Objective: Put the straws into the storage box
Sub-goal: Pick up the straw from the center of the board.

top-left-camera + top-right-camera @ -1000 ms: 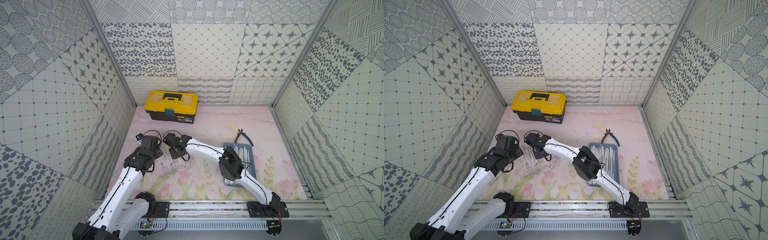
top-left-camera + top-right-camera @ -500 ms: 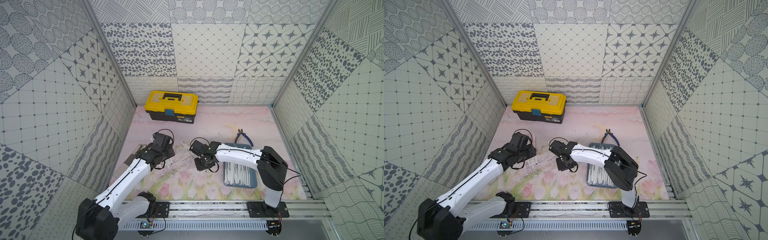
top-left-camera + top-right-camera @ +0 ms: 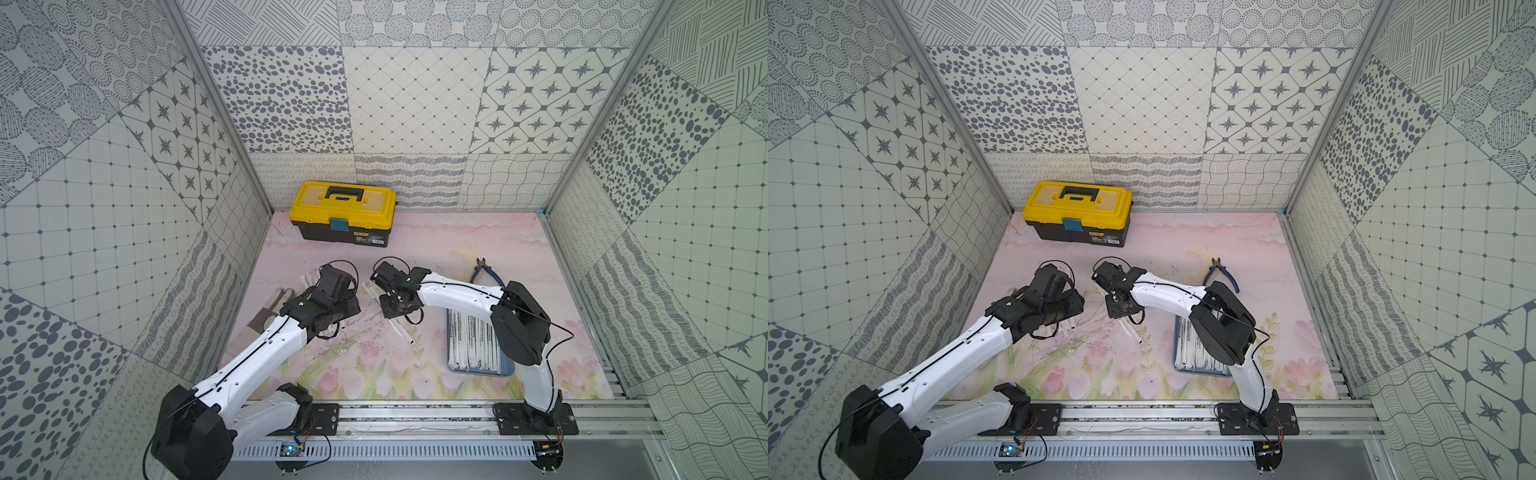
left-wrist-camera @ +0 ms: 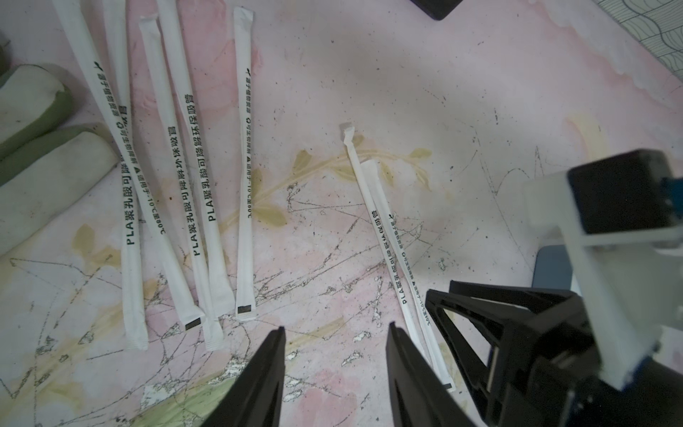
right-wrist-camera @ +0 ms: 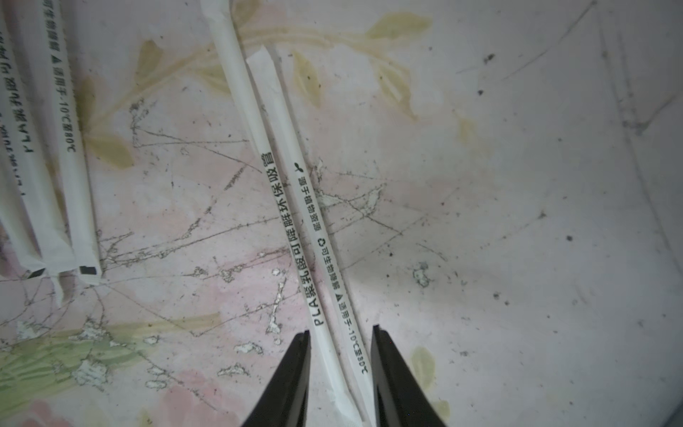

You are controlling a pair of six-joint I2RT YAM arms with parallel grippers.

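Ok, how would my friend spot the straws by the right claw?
Start at the blue-grey tray of straws and look across the pink mat toward the left arm. Under the right gripper lie two wrapped straws, touching side by side; the other loose straws form a spread bunch farther over.

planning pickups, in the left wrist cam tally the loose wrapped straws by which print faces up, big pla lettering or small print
straws with big PLA lettering up: 4
straws with small print up: 3
total: 7 loose straws
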